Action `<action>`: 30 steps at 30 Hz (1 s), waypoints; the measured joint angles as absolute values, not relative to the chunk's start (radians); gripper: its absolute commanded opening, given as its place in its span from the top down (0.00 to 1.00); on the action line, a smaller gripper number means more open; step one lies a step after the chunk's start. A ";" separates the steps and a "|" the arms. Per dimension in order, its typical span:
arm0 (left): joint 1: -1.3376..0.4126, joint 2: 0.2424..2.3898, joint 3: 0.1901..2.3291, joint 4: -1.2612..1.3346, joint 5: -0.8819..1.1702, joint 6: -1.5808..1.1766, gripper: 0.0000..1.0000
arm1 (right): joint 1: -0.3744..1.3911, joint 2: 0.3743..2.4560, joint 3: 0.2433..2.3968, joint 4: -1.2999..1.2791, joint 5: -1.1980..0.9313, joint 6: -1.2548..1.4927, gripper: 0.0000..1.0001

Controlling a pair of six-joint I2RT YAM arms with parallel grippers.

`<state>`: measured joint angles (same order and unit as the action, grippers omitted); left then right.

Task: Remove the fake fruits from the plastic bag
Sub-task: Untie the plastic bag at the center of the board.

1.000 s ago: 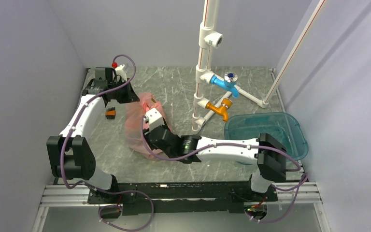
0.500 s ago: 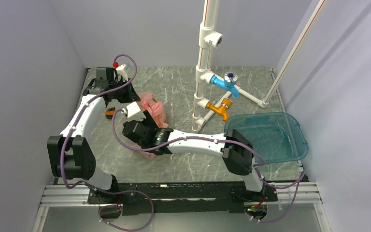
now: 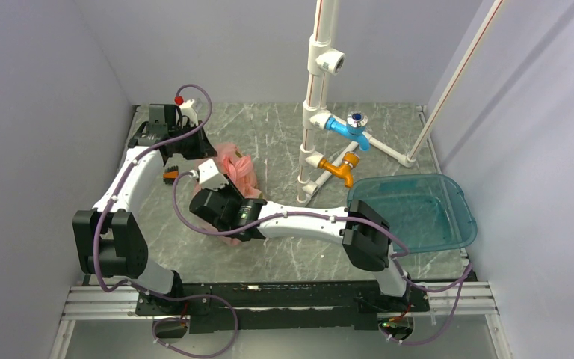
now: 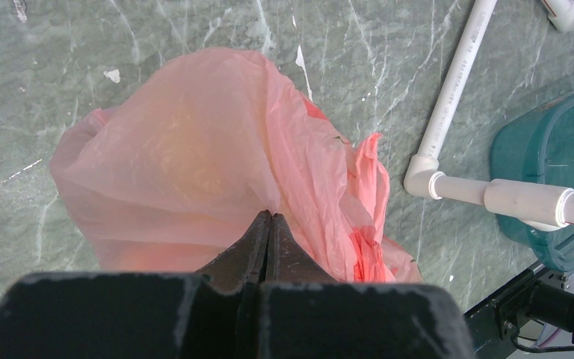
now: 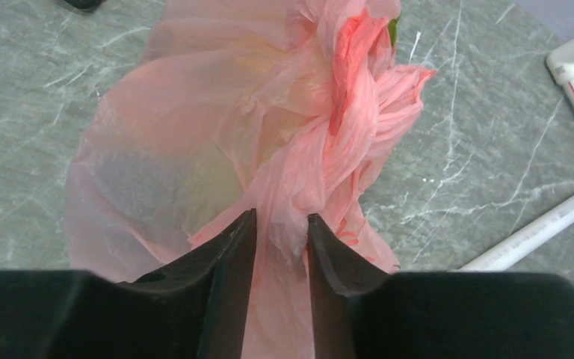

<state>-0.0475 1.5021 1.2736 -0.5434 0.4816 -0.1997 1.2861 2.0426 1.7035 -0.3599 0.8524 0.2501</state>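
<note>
The pink plastic bag [image 3: 233, 166] lies crumpled on the marble table, left of centre. The fake fruits stay inside it and show only as faint yellowish shapes [image 4: 176, 146] through the film, plus a green sliver [image 5: 392, 30] at the bag's twisted top. My left gripper [image 4: 269, 215] is shut, pinching a fold of the bag [image 4: 194, 149] that draws to a point at its tips. My right gripper [image 5: 282, 218] stands partly open, its fingers either side of a loose bunch of the bag [image 5: 299, 149] below the twisted handles.
A teal see-through tub [image 3: 411, 213] sits at the right. A white pipe frame [image 3: 315, 90] with a blue tap [image 3: 351, 126] and an orange tap [image 3: 340, 170] stands behind the centre. A small orange-and-black object [image 3: 170, 175] lies beside the left arm. Grey walls close in on three sides.
My right arm has stretched left across the table, carrying its gripper over the left part of the bag. The left arm and its pinch have stayed put.
</note>
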 measured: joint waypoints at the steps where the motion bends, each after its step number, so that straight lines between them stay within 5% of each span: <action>1: -0.047 1.502 1.274 -0.543 0.481 -0.200 1.00 | 1.286 2.043 1.705 -0.363 0.857 0.252 0.88; 4: -0.047 1.502 1.274 -0.544 0.477 -0.200 1.00 | 1.287 2.042 1.702 -0.363 0.861 0.255 1.00; 20: 0.054 1.475 1.262 -0.556 0.474 -0.226 1.00 | 1.339 1.534 1.063 -0.065 0.731 0.350 1.00; 30: 0.068 1.474 1.249 -0.536 0.477 -0.219 0.94 | 1.345 1.477 0.819 0.091 0.600 0.430 1.00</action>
<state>0.0677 1.4742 1.2491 -0.5358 0.4767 -0.2192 1.3453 1.4773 0.8192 0.0906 0.5999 0.4297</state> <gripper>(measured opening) 0.009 0.009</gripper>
